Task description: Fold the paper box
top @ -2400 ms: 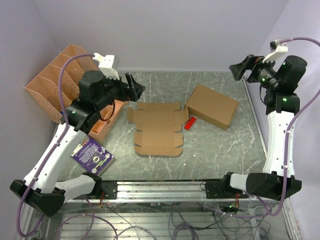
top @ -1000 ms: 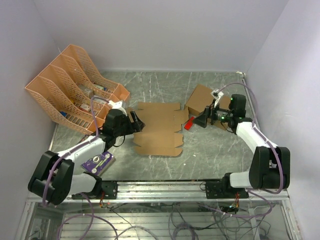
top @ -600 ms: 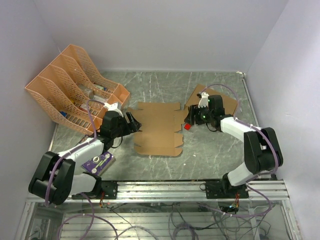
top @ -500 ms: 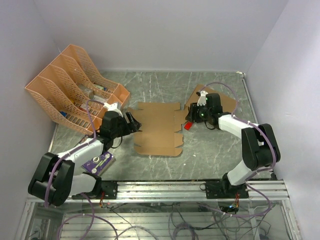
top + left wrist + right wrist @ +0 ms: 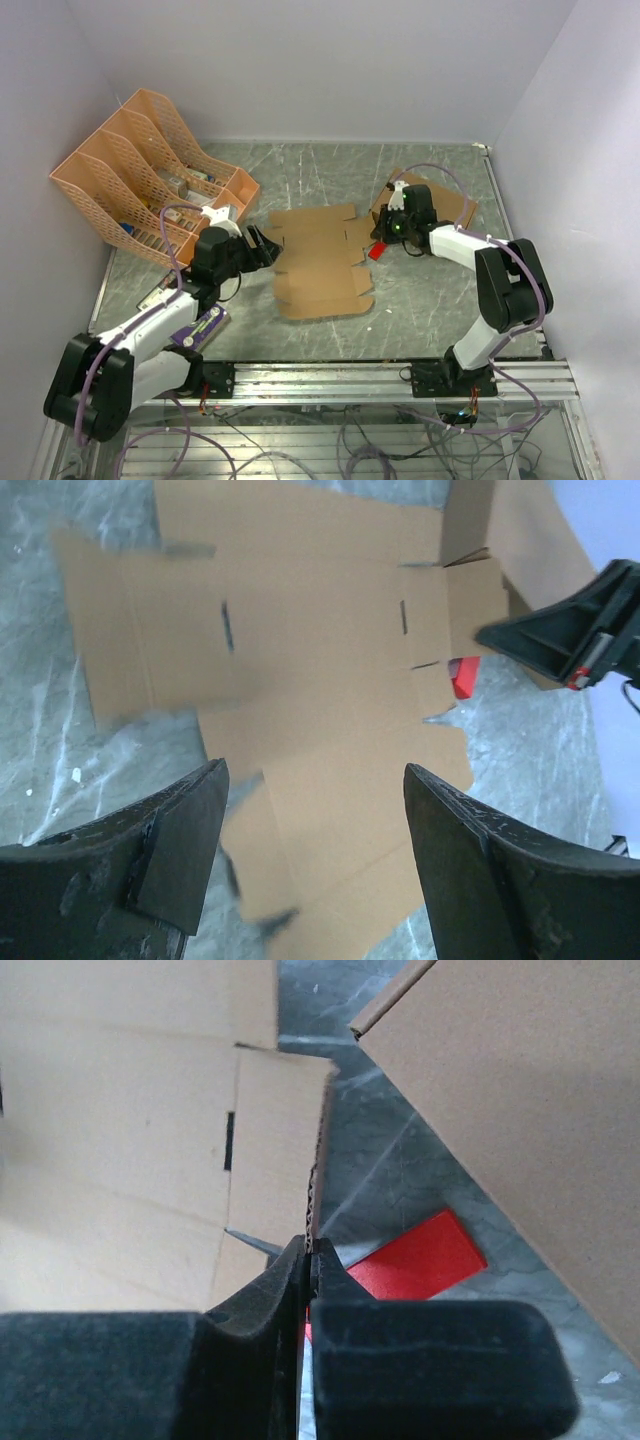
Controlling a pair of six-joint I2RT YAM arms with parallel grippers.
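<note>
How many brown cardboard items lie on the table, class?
2. The flat paper box sheet lies mid-table. The larger box sits at the far right, partly behind the right arm. More might hide inside the orange file racks.

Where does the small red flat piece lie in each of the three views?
Top external: the red piece lies right of centre, between the paper box and the larger box.
Left wrist: at the paper box's right edge, below the right tool.
Right wrist: lower middle, right of the tool.
Shared landmark: the paper box flap that the right tool pinches.
</note>
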